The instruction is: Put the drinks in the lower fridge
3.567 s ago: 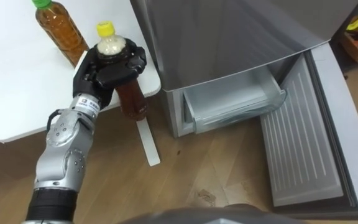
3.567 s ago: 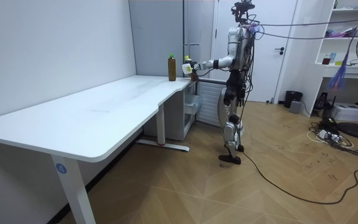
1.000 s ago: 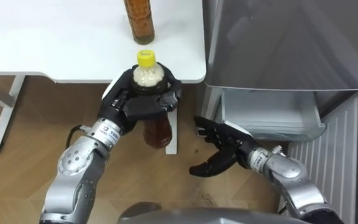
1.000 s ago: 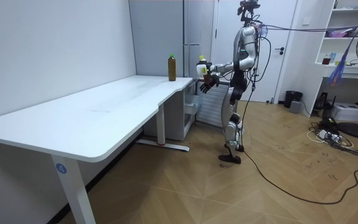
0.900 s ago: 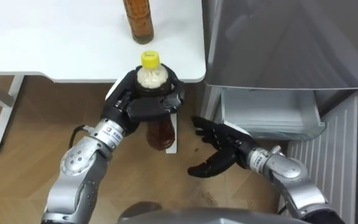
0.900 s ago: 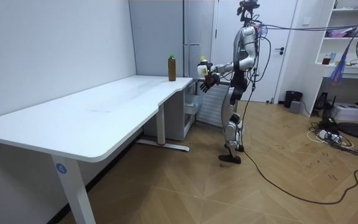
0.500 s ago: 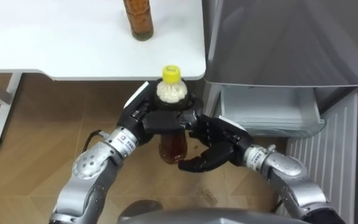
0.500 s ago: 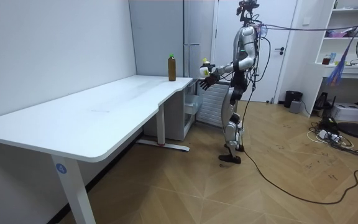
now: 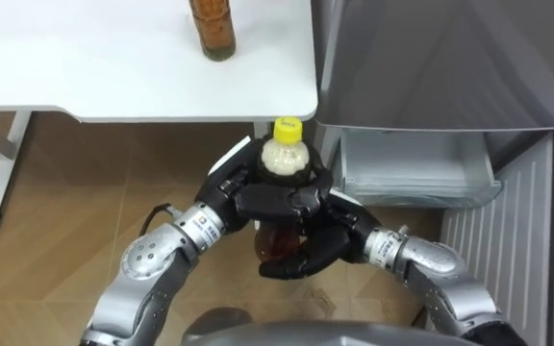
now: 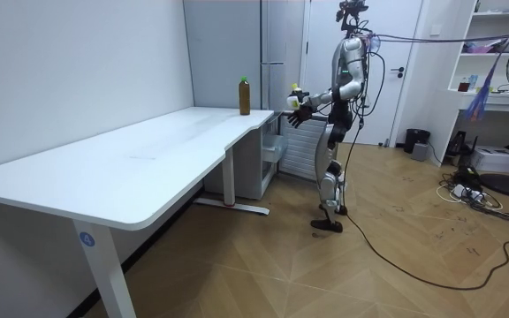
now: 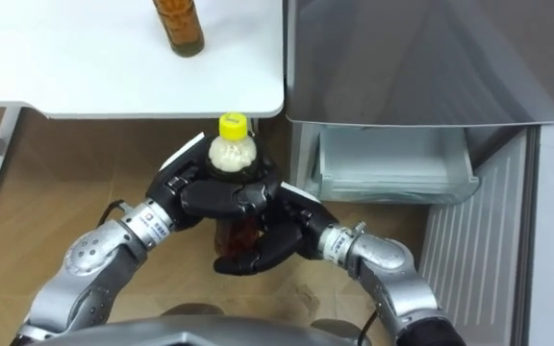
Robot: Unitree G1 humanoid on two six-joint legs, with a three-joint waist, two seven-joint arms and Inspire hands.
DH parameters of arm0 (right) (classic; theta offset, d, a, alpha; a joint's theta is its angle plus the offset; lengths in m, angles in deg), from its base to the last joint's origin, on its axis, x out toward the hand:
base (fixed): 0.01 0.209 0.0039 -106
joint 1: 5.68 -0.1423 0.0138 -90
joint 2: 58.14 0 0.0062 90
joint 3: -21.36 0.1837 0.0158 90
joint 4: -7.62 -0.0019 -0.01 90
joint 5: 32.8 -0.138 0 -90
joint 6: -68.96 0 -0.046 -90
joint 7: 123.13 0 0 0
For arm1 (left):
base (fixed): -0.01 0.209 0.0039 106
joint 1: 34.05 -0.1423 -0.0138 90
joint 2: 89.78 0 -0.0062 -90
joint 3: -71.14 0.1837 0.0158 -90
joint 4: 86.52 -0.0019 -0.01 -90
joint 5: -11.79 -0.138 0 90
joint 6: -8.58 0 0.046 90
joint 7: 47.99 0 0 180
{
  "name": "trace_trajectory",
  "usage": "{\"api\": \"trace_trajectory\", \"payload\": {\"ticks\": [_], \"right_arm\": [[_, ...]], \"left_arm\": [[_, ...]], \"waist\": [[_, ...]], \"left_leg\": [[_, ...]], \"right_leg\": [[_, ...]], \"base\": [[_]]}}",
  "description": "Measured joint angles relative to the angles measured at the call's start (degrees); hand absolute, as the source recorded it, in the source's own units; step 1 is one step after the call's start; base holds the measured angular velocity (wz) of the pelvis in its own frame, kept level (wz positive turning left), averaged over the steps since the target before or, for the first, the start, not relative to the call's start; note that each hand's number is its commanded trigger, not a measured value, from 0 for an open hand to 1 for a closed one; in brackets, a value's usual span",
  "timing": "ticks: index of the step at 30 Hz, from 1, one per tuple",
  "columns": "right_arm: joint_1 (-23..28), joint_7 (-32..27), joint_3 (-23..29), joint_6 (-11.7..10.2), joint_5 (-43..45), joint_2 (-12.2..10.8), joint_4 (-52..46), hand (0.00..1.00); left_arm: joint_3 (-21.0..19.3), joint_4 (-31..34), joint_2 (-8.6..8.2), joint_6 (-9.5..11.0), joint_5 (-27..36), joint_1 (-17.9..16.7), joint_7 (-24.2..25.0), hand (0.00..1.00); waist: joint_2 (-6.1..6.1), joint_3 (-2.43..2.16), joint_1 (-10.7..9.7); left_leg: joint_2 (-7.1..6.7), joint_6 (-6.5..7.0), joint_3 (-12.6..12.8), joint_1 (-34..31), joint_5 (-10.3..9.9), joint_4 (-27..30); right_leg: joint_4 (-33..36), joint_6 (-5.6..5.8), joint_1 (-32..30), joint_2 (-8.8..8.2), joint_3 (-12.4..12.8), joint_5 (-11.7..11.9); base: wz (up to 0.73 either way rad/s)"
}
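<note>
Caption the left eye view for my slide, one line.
The left hand grips a yellow-capped bottle, the right hand still open at its lower part, beside the open lower drawer; another bottle stands on the table.

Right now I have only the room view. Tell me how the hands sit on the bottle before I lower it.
Observer: The left hand is curled round the bottle just under its yellow cap.
Operator: Give me the right hand.
Observer: The right hand is at the bottle's brown lower part from the robot's right, still open.
Operator: Now report the target.
Observer: The lower drawer is pulled out, to the robot's right of the bottle.
</note>
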Motion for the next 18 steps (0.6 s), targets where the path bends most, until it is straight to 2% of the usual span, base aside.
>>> {"api": "trace_trajectory", "payload": {"ticks": [6, 11, 12, 13, 14, 16, 17, 18], "right_arm": [[0.0, 0.7, -1.4, 0.9, 0.0, -0.1, 0.0, 0.0], [0.0, 0.7, -1.4, 1.1, 0.9, -0.1, 0.0, 0.02], [0.0, 0.7, -1.4, 1.1, 0.9, -0.1, 0.0, 0.18], [0.0, 0.7, -1.4, 1.1, 0.9, -0.1, 0.0, 0.55], [0.0, 0.7, -1.3, 1.1, 0.9, -0.1, 0.0, 0.69], [0.0, 0.7, -1.3, 1.1, 0.9, -0.1, 0.0, 0.85], [0.0, 0.7, -1.3, 1.1, 1.0, -0.1, 0.0, 0.85], [0.0, 0.7, -1.3, 1.1, 1.1, -0.1, 0.0, 0.95]], "left_arm": [[1.2, 0.0, -0.02, 0.0, 0.0, 0.1, -0.1, 1.0], [2.2, 0.0, -0.02, 0.0, -0.1, 0.2, -0.2, 1.0], [2.3, 0.0, -0.02, 0.0, -0.1, 0.2, -0.2, 1.0], [2.5, 0.0, -0.02, 0.0, -0.1, 0.2, -0.2, 1.0], [2.7, 0.0, -0.02, 0.0, -0.1, 0.3, -0.2, 1.0], [3.3, 0.0, -0.02, 0.0, -0.1, 0.4, -0.2, 1.0], [3.3, 0.0, -0.01, 0.0, -0.2, 0.5, -0.2, 1.0], [3.4, 0.0, -0.01, 0.0, -0.2, 0.5, -0.3, 1.0]], "waist": [[-0.06, -0.03, -0.3], [-0.09, -0.03, -1.6], [-0.1, -0.02, -1.7], [-0.09, -0.01, -1.8], [-0.08, 0.0, -1.8], [-0.06, 0.02, -1.8], [-0.05, 0.03, -2.1], [-0.06, 0.05, -2.2]], "left_leg": [[-0.01, 0.03, 0.1, 0.2, 0.0, 0.0], [-0.01, 0.03, 0.1, 0.2, 0.0, 0.0], [-0.01, 0.03, 0.1, 0.2, 0.0, 0.0], [0.0, 0.03, 0.1, 0.2, 0.0, 0.0], [0.01, 0.03, 0.1, 0.2, 0.0, 0.0], [0.02, 0.03, 0.1, 0.2, 0.0, 0.0], [0.01, 0.03, 0.1, 0.1, 0.0, 0.0], [0.0, 0.03, 0.1, 0.1, 0.0, 0.0]], "right_leg": [[0.0, 0.0, 0.0, 0.01, 0.3, 0.0], [0.0, 0.0, 0.3, 0.01, 0.3, 0.0], [0.0, 0.0, 0.3, 0.01, 0.3, 0.0], [0.0, 0.0, 0.2, 0.02, 0.3, 0.0], [0.0, 0.0, 0.2, 0.04, 0.5, 0.0], [0.0, 0.0, 0.2, 0.07, 0.8, 0.0], [0.0, 0.0, 0.1, 0.07, 0.8, 0.0], [0.0, 0.0, 0.1, 0.06, 0.8, 0.0]], "base": [[0.0], [0.0], [0.0], [0.0], [0.0], [-0.02], [0.0], [0.0]]}}
